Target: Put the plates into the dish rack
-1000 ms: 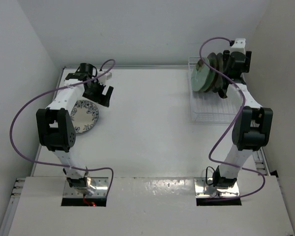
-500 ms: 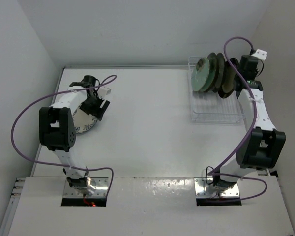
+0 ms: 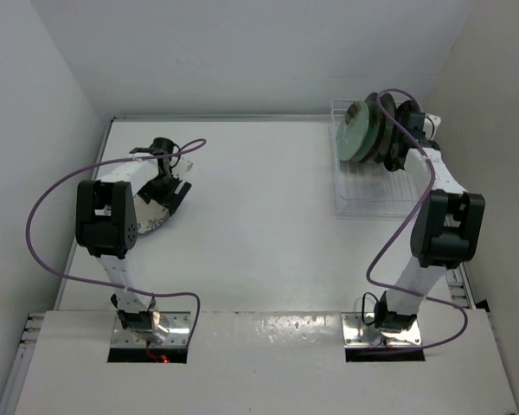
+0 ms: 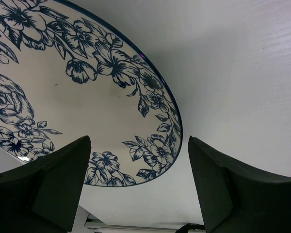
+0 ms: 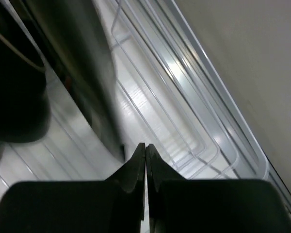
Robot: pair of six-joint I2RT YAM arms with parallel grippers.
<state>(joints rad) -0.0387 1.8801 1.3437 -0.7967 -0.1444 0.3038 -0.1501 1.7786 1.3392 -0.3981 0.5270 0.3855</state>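
Plates (image 3: 361, 131) stand on edge at the far end of the dish rack (image 3: 376, 210), which sits at about two o'clock on the table (image 3: 259, 216). I see several packed close. The front one is mint green, and I cannot tell the others apart from here. My right gripper (image 5: 145, 148) has its fingers pressed together with nothing between them. It hangs over the rack's floor wires at three o'clock of the standing plates, with a dark plate edge just beside it. At nine o'clock on the table the white-blue floral plate (image 4: 77, 92) lies flat. My left gripper (image 4: 138, 141) hangs over its rim, fingers spread wide, one over the patterned face, the other over bare table. Whether either touches, I cannot tell.
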